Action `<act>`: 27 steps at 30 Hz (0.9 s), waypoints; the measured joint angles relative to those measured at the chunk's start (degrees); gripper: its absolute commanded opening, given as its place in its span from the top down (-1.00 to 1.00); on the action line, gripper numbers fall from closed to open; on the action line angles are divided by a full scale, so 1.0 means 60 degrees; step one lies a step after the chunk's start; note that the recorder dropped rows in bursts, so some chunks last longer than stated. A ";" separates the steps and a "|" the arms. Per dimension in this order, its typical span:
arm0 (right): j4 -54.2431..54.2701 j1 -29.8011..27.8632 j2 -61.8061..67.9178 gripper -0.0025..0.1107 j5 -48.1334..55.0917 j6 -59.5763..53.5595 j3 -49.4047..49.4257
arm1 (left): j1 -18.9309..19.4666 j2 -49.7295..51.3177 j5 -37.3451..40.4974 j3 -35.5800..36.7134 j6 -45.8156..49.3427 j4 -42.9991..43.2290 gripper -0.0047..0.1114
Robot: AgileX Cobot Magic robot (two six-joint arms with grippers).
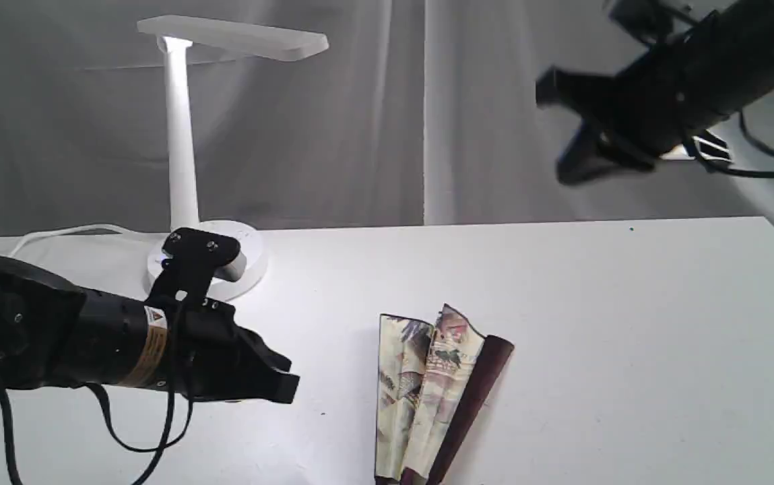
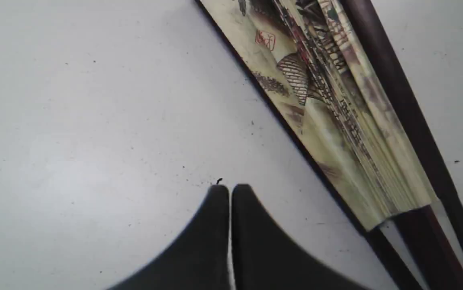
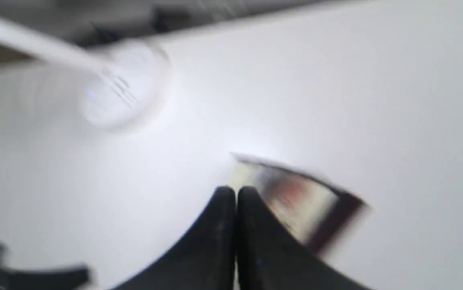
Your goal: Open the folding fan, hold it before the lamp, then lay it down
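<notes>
From outside, the folding fan (image 1: 434, 397) lies half-folded at the table's (image 1: 629, 303) near edge, the lamp (image 1: 181, 135) at its far left corner. Left wrist: left gripper (image 2: 230, 188) pinched together, empty, beside the fan. Right wrist, blurred: right gripper (image 3: 236, 189) likewise closed, empty

I count one folding fan (image 1: 437, 391), one lamp (image 1: 181, 155) with a single white cord (image 1: 70, 232), and one white table (image 1: 629, 337) carrying the lot. There are two robot arms, and so two black claws: one left gripper (image 2: 230, 189) and one right gripper (image 3: 235, 193), each with a pair of jaws.
</notes>
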 measured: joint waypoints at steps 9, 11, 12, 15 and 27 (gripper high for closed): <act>-0.5155 0.0996 0.0563 0.96 0.1127 0.3076 0.0124 | 0.0000 0.0000 0.0256 0.0007 -0.0629 0.0000 0.92; -0.4208 0.1123 0.0546 0.96 0.0235 0.2749 0.0822 | 0.0000 0.0000 0.0257 0.0007 -0.1053 0.0000 0.92; -0.3698 0.1190 0.0546 0.96 -0.0206 0.2501 0.1216 | 0.0000 0.0000 0.0257 0.0007 -0.1220 0.0000 0.92; -0.2380 0.1209 0.0546 0.96 -0.1270 0.1661 0.2338 | 0.0000 0.0000 0.0272 0.0007 -0.1432 0.0000 0.92; 0.1439 0.1209 0.0546 0.78 -0.4275 -0.1101 0.5752 | 0.0000 0.1323 0.1013 -0.0065 -0.1511 -0.0067 0.92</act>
